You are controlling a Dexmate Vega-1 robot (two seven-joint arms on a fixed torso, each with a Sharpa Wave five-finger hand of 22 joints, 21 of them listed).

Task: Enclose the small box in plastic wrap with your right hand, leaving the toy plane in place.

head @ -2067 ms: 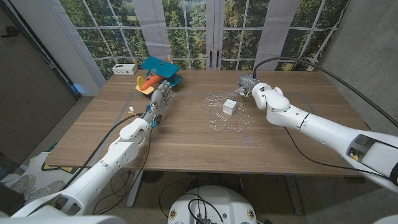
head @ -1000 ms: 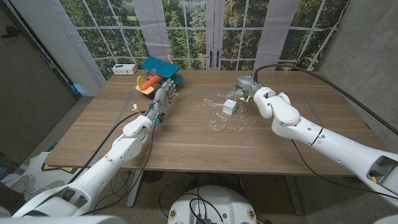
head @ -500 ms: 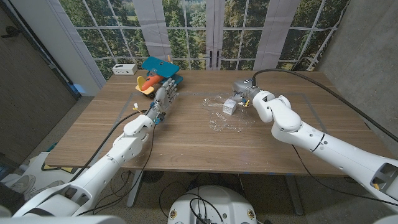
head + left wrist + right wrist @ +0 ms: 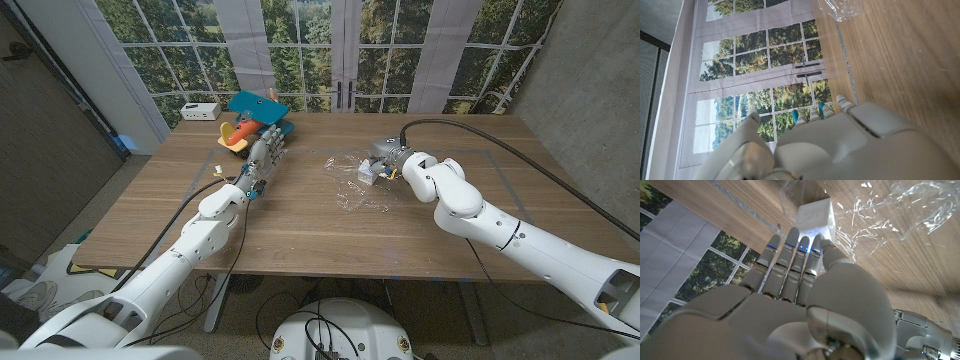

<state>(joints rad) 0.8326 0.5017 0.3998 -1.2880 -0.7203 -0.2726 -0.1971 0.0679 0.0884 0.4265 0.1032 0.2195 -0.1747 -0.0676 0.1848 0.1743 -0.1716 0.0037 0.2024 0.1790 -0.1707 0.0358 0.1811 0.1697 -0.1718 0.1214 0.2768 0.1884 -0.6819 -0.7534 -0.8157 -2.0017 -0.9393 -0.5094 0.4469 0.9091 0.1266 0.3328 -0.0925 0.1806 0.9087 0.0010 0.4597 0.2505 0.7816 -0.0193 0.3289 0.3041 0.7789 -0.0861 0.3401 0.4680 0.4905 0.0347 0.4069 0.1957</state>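
The small white box [image 4: 366,172] sits on a crumpled sheet of clear plastic wrap [image 4: 360,193] at the table's middle. My right hand [image 4: 389,157] is just right of the box, and it holds nothing. In the right wrist view its straight fingers [image 4: 790,255] reach to the box [image 4: 816,215], their tips at its near face, with the wrap [image 4: 900,215] spread beside it. The teal and orange toy plane [image 4: 255,118] stands at the back left. My left hand [image 4: 262,155] is open just in front of the plane, its fingers stretched toward it.
A small white device [image 4: 201,110] lies at the table's back left corner. A black cable [image 4: 480,112] arcs over the table's right side from my right arm. The left wrist view shows an edge of the wrap [image 4: 840,7] on the wood beyond my left hand [image 4: 840,145].
My right hand has come leftward and nearer from behind the wrap's right edge, up to the box. The left hand, box and plane have stayed put.
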